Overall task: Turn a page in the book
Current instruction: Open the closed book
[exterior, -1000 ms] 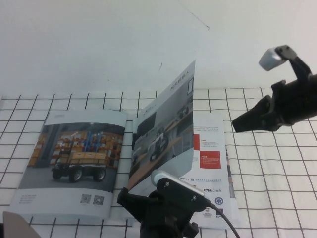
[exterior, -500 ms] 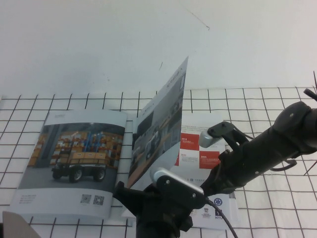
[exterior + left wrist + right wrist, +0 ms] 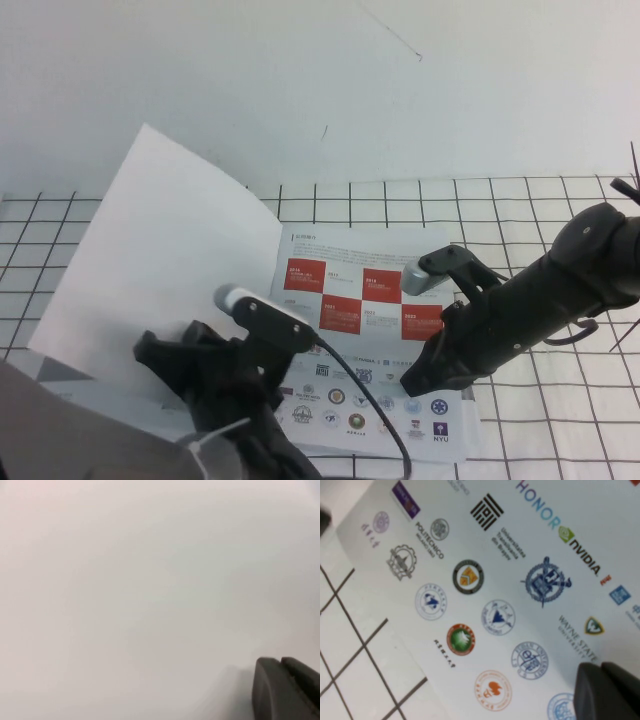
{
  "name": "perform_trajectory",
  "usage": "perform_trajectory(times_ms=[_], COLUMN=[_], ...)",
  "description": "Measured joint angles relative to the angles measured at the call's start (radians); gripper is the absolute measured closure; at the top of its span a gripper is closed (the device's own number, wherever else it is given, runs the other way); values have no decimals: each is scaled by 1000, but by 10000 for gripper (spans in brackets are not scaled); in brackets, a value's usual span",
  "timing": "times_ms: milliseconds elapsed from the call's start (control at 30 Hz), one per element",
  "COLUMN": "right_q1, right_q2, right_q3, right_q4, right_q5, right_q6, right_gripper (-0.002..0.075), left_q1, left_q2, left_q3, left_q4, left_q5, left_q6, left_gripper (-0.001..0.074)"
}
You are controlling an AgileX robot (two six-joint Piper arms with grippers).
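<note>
Bright, even light; soft shadows; left wrist view washed-out white, right wrist view blurred.

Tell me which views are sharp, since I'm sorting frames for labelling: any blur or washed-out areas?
High view: even light, the lifted page plain white, left gripper slightly soft. Left wrist view: washed-out white, only the left gripper's dark tip legible. Right wrist view: logos on the book readable though slightly soft; the shut right gripper blurred.
</note>
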Motion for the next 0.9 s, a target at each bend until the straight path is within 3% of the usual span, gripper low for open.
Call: perform_trajectory(times_ms=[233,500,900], right_q1=[0,0,0], right_q2=[1,2,-2], right_q3=[0,0,0], right_q4=[2,2,34], right_q5=[2,2,0], right_q6=[2,3,-7], right_gripper=[725,725,725], left_q1=[196,357,358], left_q2=[0,-7,-109], left_q3=[-2,-3,-2], left_q4=[-42,-150,-200], left_q5=[-52,-400,-418], left_q6=[122,221,292], left_gripper=[737,738,737])
